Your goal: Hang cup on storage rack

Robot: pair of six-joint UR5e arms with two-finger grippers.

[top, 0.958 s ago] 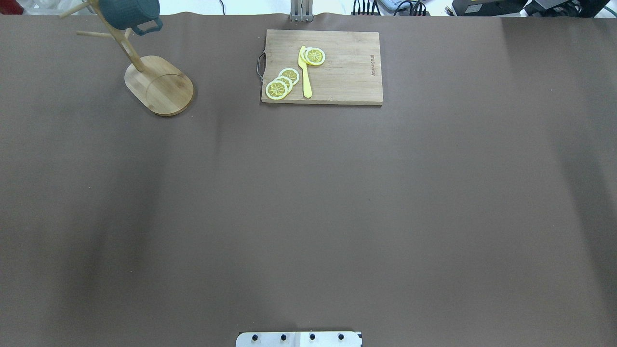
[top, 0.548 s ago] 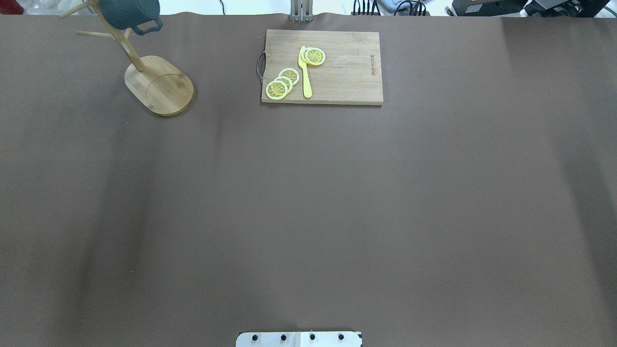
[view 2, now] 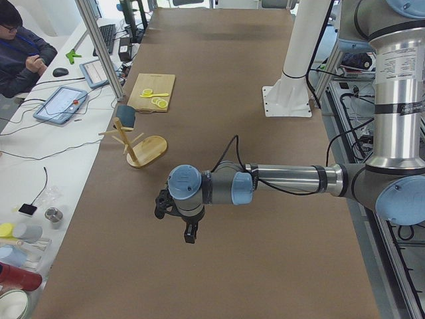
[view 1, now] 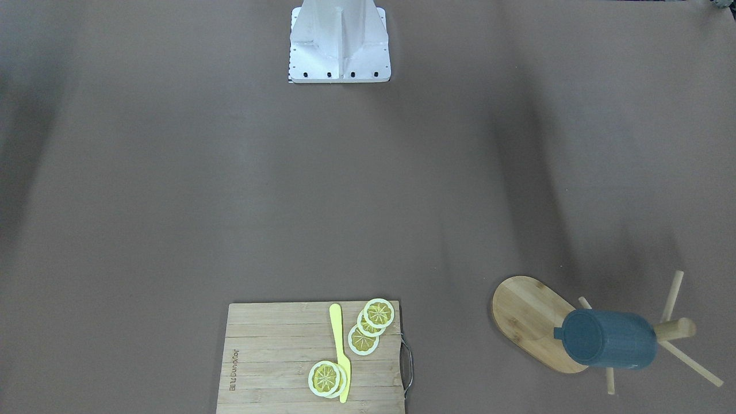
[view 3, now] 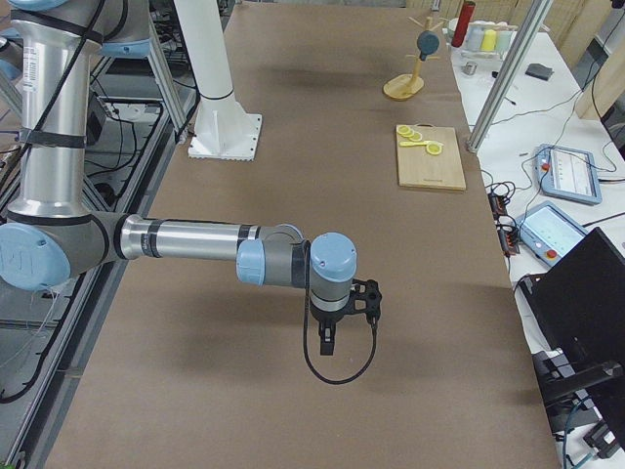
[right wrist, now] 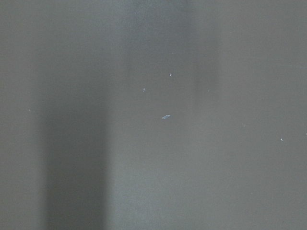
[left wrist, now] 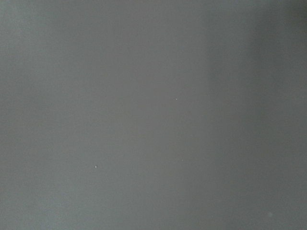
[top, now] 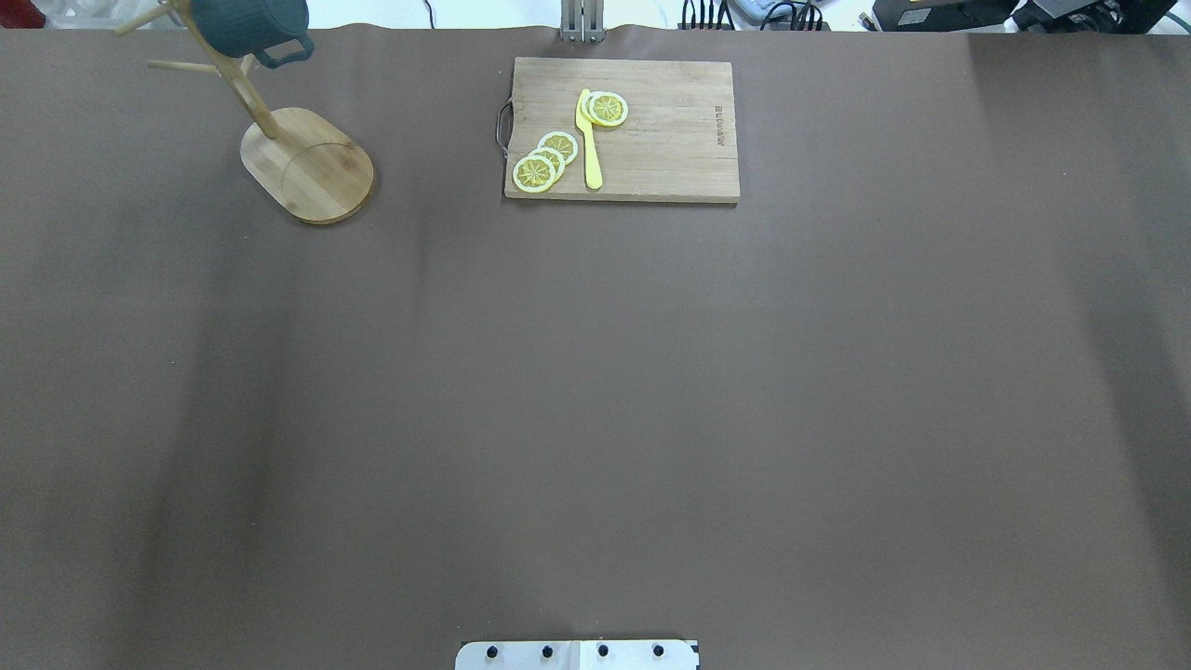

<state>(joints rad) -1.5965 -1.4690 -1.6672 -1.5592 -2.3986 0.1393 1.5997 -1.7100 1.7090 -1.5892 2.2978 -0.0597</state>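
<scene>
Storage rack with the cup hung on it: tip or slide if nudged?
Likely top-heavy: the cup hangs high, to one side of the post, so a push up there may tip the storage rack. A low push on its flat oval base would probably slide it. The cup could swing or slip off its thin peg.

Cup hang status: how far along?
Done: the cup hangs on the rack, nothing touching it. In hand: nothing seen at the left tool or the right tool, both over the table, away from the rack. Left: nothing visible.
</scene>
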